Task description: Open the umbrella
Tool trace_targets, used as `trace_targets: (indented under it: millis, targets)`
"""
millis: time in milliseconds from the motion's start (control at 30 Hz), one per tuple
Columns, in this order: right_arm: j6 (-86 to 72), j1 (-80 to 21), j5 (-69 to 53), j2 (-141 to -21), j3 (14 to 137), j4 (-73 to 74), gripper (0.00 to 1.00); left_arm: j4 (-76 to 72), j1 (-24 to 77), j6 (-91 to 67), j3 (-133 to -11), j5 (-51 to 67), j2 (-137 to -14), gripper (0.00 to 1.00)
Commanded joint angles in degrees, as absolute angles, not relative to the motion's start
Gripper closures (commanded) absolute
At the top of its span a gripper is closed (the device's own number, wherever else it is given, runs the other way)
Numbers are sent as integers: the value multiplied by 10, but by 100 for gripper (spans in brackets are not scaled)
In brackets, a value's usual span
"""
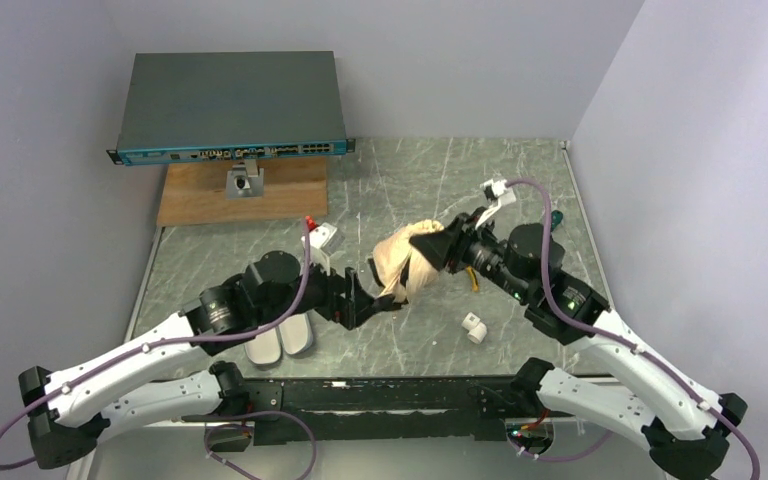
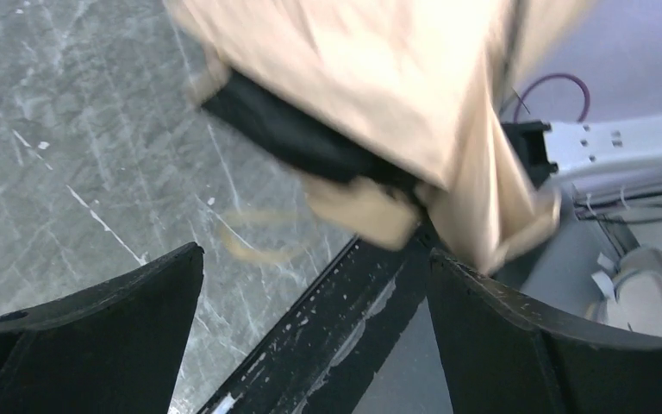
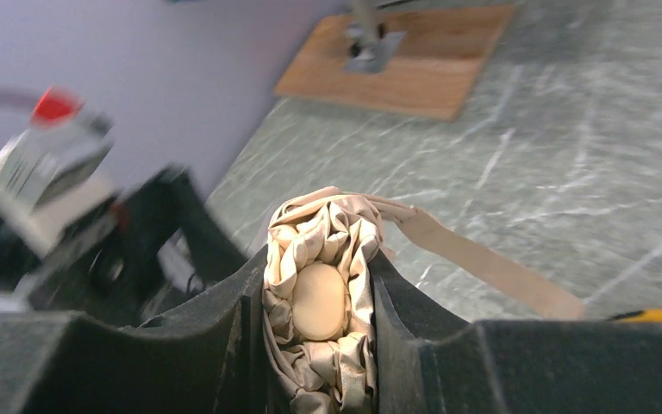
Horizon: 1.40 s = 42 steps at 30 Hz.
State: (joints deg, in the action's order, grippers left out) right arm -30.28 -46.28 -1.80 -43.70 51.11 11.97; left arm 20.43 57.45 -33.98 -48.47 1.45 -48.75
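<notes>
The umbrella [image 1: 403, 262] is folded, cream-beige with a black underside, and held off the table mid-scene. My right gripper [image 1: 438, 246] is shut on its top end. In the right wrist view the bunched fabric and round cap [image 3: 319, 300] sit between the fingers, and the beige strap tab [image 3: 483, 267] trails right. My left gripper [image 1: 376, 291] is open just left of the umbrella's lower end. In the left wrist view the umbrella [image 2: 379, 95], its tan handle [image 2: 364, 212] and loop [image 2: 254, 248] hang above the open, empty fingers [image 2: 112, 328].
Two lavender-grey case shells [image 1: 280, 342] lie by the left arm. A small white part [image 1: 475, 328] lies at front right. A network switch [image 1: 230, 108] and a wooden board [image 1: 245, 192] are at the back left. Walls close in on the left, back and right.
</notes>
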Motion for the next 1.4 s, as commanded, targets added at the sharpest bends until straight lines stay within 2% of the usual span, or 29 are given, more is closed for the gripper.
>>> trace_targets:
  millis: [0, 167, 433, 667, 800, 900, 1033, 1367]
  targets:
    - [-363, -459, 149, -488, 608, 198, 100, 176, 613, -327, -463, -13, -445, 1]
    - [-409, -454, 129, -509, 640, 233, 100, 156, 643, -315, -429, -39, -428, 5]
    - [-442, -447, 85, -548, 719, 320, 100, 101, 705, -228, -426, -82, -453, 4]
    - [-452, -445, 41, -542, 718, 322, 100, -91, 751, -120, -340, -89, -418, 6]
    - [-460, -444, 24, -531, 705, 308, 100, -103, 751, -110, -336, -104, -415, 7]
    - [-468, -445, 12, -523, 692, 288, 100, -104, 751, -110, -347, -107, -431, 11]
    - [-473, -445, 3, -513, 677, 263, 100, -92, 751, -118, -364, -137, -445, 24]
    - [-485, -445, 5, -482, 637, 217, 100, -90, 751, -139, -388, -117, -473, 34]
